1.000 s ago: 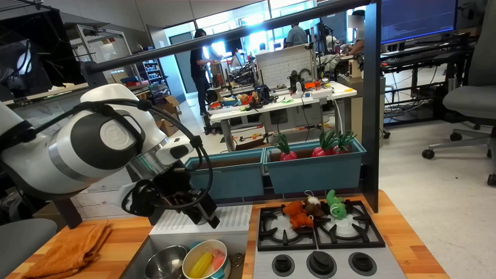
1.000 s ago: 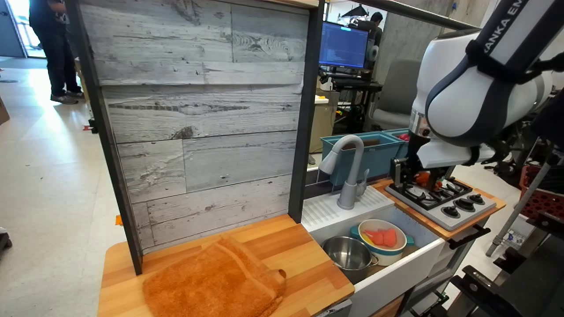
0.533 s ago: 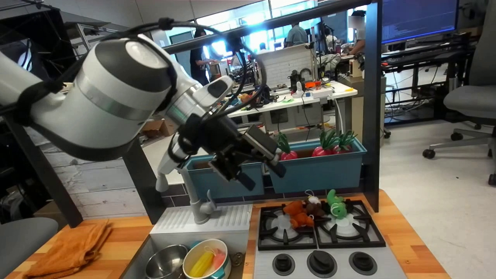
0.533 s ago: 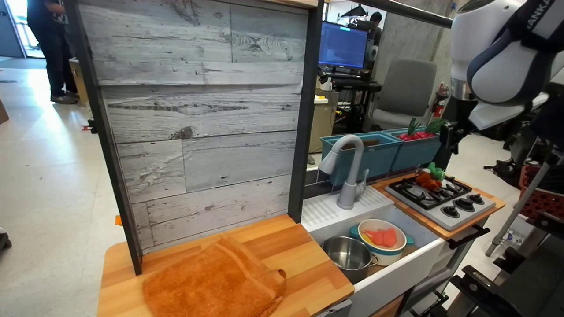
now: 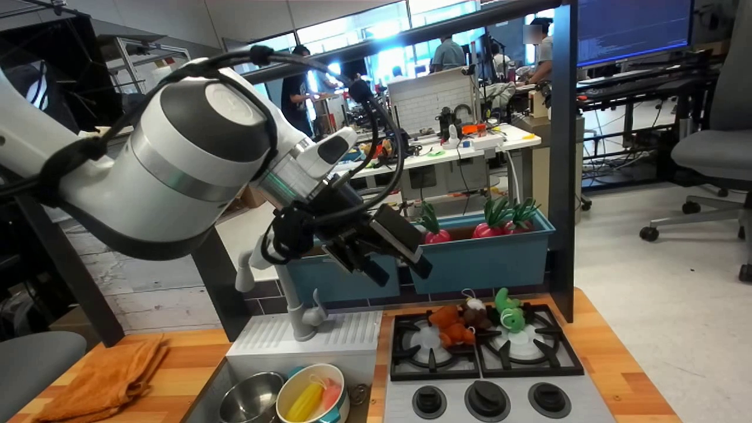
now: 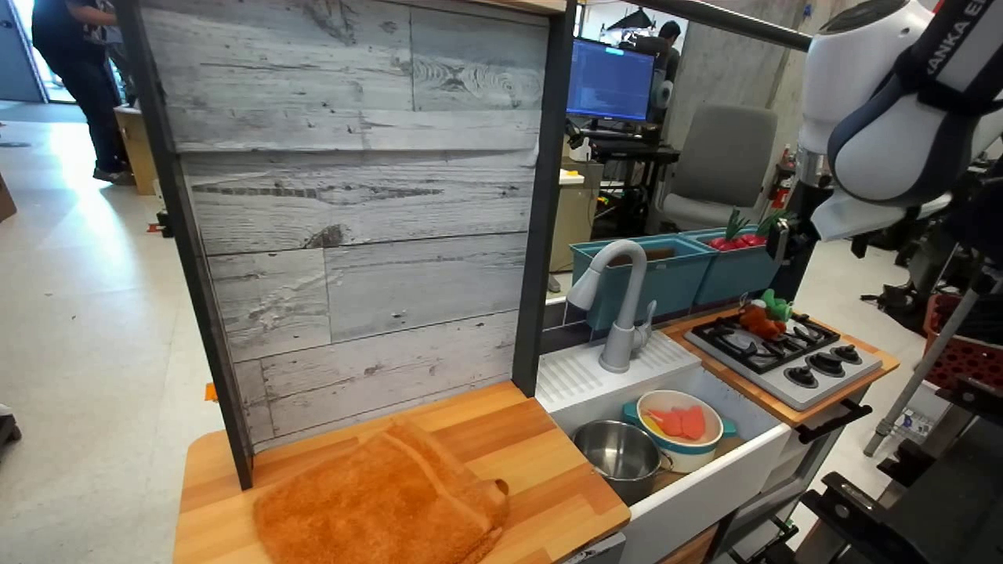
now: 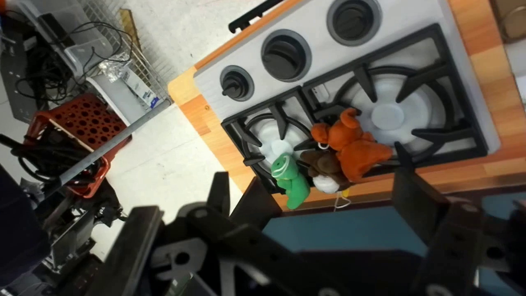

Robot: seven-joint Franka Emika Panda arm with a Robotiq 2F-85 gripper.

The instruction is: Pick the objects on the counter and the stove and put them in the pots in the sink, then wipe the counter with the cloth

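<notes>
Because the orange toy (image 7: 357, 153), the brown-and-white toy (image 7: 325, 162) and the green toy (image 7: 294, 183) sit bunched on the black grates (image 7: 364, 82) of the stove (image 7: 319, 37), the likeliest trouble is a grasp that takes two at once or slips off both. The orange one overlaps the brown in the wrist view, so closing on either could drag its neighbour along. The green one lies toward the rear of its burner, and a push toward the planter (image 5: 482, 267) behind might tip it off the back edge.

Well above them the gripper (image 5: 400, 271) hangs with its fingers (image 7: 417, 201) spread wide and nothing between them; lowered too far, a fingertip could strike a grate bar.

On the carry, the faucet (image 6: 619, 345) rises behind the sink (image 6: 713, 497), and a low route could knock it. The cream pot (image 6: 693, 460) holds the yellow toy (image 5: 305, 402) and the pink toy (image 5: 331, 395), so another laid carelessly on top could roll over the rim; a release between it and the metal pot (image 6: 631, 487) would leave the toy in the sink itself.

Farthest out, the cloth (image 6: 384, 501) lies loosely folded on the counter (image 6: 568, 470); a shallow pinch might lift only its top fold.
</notes>
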